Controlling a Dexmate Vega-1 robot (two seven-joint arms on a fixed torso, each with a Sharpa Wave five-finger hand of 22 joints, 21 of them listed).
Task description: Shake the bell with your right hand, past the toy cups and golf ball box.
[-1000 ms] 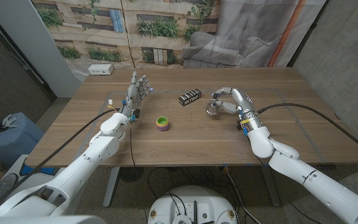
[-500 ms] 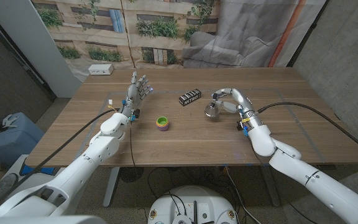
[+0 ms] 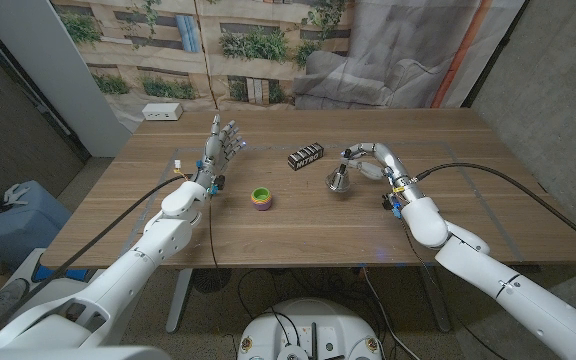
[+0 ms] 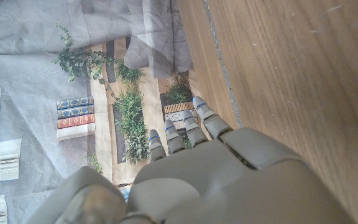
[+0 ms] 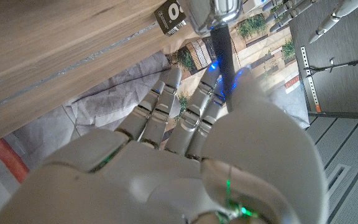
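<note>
The bell (image 3: 339,178) is in the right hand (image 3: 368,160), to the right of the table's (image 3: 268,235) middle. The fingers are closed on its dark handle (image 5: 224,56), and the metal cup hangs on the hand's left side, tilted, its long axis leaning from the hand down toward the table. The golf ball box (image 3: 306,156) lies just to the far left of it, and the toy cups (image 3: 260,197) are further left and nearer. The left hand (image 3: 222,145) stands well apart on the left, its fingers apart and holding nothing, so the shaking seems to belong only to the right arm.
</note>
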